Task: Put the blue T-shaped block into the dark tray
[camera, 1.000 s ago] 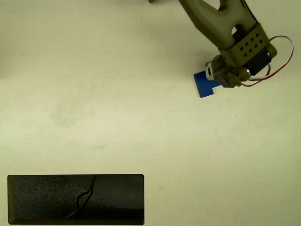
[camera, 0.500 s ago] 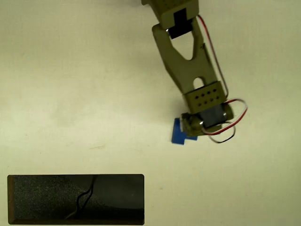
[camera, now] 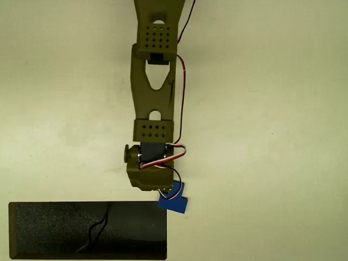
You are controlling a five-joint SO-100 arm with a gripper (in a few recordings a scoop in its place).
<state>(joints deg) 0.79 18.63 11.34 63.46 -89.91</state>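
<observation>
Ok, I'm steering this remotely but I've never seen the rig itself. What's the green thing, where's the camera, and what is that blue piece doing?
The camera hangs above the table and looks straight down. The olive-green jointed thing is the robot arm, reaching from the top of the picture toward the bottom. Its claw is at the lower end, mostly hidden under the arm's own body, so I cannot tell how its jaws stand. The blue T-shaped block pokes out beside it, apparently carried. It sits just past the upper right corner of the dark tray, not yet inside. The tray lies on the pale table.
</observation>
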